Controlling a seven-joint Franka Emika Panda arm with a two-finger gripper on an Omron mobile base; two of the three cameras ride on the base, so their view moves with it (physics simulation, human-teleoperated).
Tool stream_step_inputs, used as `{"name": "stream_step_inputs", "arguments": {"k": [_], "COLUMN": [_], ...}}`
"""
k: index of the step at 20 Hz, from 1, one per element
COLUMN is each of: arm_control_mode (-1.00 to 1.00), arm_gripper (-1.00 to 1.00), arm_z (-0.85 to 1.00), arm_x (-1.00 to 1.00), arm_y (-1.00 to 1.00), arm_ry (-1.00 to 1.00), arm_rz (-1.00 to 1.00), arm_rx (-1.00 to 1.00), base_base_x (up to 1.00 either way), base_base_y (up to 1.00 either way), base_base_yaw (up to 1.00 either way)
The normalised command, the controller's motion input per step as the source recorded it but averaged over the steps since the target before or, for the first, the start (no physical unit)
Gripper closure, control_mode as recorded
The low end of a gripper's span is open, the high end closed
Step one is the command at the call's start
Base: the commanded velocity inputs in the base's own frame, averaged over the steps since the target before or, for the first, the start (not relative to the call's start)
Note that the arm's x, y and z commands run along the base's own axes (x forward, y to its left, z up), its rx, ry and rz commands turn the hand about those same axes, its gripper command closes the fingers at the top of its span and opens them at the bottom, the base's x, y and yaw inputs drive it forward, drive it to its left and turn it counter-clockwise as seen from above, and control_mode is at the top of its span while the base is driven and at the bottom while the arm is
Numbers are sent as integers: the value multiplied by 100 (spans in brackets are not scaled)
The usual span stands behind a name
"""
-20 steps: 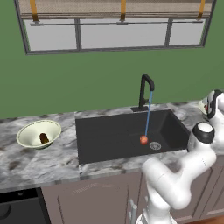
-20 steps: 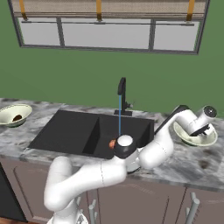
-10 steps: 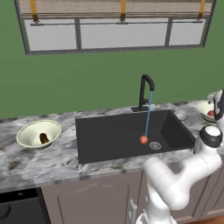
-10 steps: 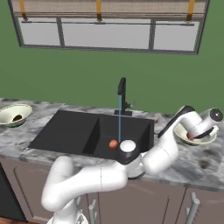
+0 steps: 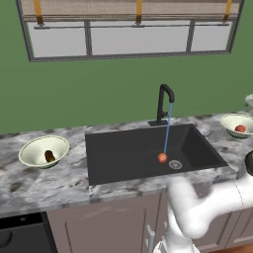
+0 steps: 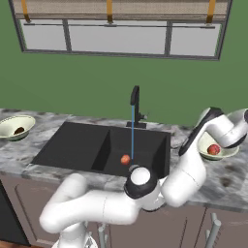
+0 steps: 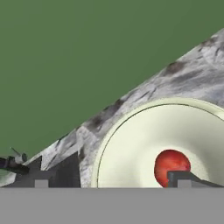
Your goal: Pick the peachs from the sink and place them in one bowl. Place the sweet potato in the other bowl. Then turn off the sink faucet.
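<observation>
Released, one peach sat in the right bowl as the jaws spread apart.
Second peach remained in the sink, awaiting that same bowl.

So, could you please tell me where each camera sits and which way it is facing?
Left base view: behind the arm's left, facing the sink and faucet; white arm lower right.
Right base view: behind its right, same sink; arm reaches to the right-hand bowl.
Hand view: looks along the open gripper into that bowl at a peach.
Base views share the sink peach.
</observation>
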Motion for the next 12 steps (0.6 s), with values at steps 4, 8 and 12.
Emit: {"name": "stream_step_inputs", "arguments": {"k": [4,8,12], "arm_control_mode": [-100,-100,-100], "arm_gripper": [-100,-100,-100], "arm_z": [46,56,55], "arm_x": [-97,-93,-94], "arm_y": [82,86,95], "arm_ry": [-18,-10,-6], "arm_rz": [14,15,14], "arm_rx": [-25,-29,-31], "base_base_x": [0,0,0], "base_base_y": [0,0,0], "base_base_yaw": [0,0,0]}}
